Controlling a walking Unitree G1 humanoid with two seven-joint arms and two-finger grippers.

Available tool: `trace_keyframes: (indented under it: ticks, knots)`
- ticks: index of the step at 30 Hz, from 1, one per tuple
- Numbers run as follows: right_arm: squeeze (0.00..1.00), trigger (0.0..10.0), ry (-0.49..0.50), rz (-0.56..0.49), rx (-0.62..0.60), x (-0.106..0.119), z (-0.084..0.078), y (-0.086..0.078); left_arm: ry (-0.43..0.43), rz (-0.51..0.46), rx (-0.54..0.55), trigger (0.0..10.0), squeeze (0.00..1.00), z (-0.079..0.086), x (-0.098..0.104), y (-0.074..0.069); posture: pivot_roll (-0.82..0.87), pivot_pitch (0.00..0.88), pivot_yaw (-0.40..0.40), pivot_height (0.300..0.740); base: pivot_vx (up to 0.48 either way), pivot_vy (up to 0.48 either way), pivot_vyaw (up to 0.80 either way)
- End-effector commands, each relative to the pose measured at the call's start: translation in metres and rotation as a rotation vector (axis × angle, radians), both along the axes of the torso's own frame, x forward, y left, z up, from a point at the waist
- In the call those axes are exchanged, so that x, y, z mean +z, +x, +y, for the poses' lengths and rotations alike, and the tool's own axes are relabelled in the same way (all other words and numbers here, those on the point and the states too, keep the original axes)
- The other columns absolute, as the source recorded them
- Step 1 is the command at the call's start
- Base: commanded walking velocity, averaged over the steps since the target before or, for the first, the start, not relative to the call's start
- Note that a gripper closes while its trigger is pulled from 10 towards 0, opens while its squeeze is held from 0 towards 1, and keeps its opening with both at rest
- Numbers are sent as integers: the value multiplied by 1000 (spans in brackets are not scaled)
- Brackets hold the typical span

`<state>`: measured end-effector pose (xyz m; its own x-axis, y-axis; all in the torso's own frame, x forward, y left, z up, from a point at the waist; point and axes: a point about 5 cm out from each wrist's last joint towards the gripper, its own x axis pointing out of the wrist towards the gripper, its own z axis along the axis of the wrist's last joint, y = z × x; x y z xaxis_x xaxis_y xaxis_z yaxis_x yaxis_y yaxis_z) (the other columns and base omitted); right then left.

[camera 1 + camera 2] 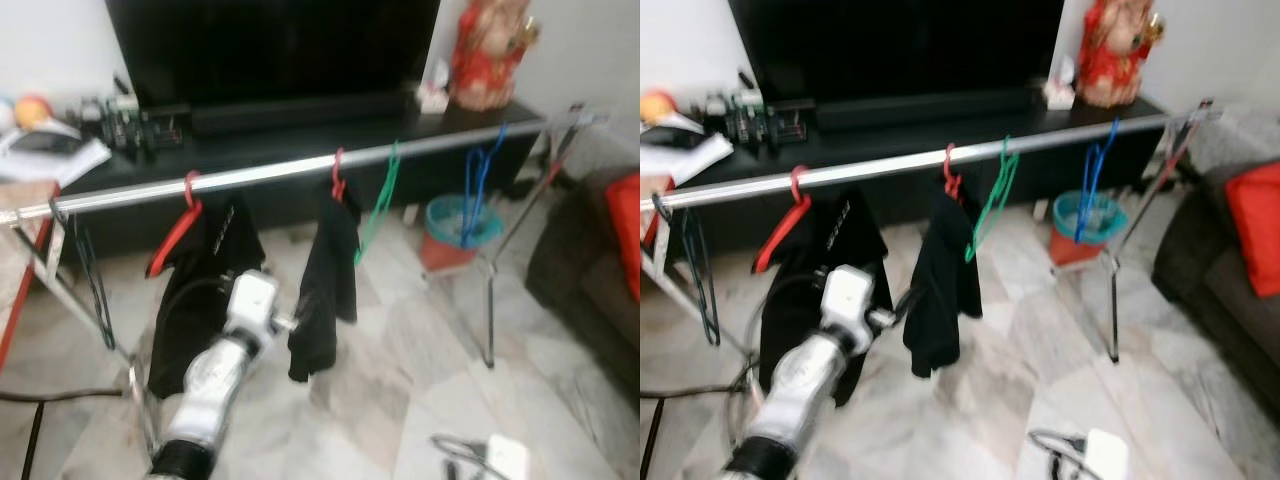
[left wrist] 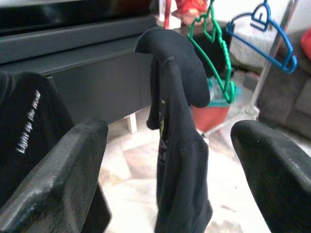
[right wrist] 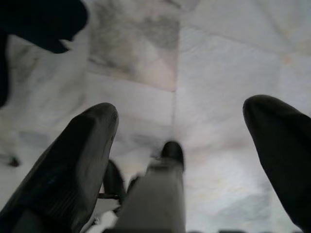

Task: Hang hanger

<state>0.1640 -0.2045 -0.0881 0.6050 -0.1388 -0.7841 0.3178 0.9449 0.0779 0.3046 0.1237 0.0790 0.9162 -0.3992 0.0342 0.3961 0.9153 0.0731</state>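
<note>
Marble floor [image 1: 400,370], chrome rail [image 1: 290,172], blk shirt [image 1: 325,290]

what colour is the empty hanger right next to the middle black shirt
Green: the empty hanger beside the black shirt shows best in the left wrist view.

Living room, marble floor [image 1: 400,380] and white wall [image 1: 50,45]

A large dark TV [image 1: 270,45] is set on a long black console [image 1: 300,150]; a dark sofa [image 1: 590,270] with a red cushion [image 1: 625,225] is seen at the right.

Black television [image 1: 270,45], red figurine [image 1: 490,50]
</note>
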Motion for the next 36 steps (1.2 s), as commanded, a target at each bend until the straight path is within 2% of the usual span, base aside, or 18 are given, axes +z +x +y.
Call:
trace_keyframes:
  ticks: [1, 16, 36]
  knots:
    - [0, 10000, -24, 25, -25, -2, -11, -9, -24, -47, -53, 10000, 0, -19, 14, 3, 42, 0, 21, 740, 0, 0, -419]
    - [0, 10000, -27, 19, -29, -1, -10, -8, -33, -40, -85, 10000, 0, -29, 17, 0, 52, 0, 19, 740, 0, 0, 0]
    - [0, 10000, -19, 17, -31, -1, -8, -7, -34, -33, -91, 10000, 0, -35, 20, 1, 53, 0, 22, 740, 288, 0, 0]
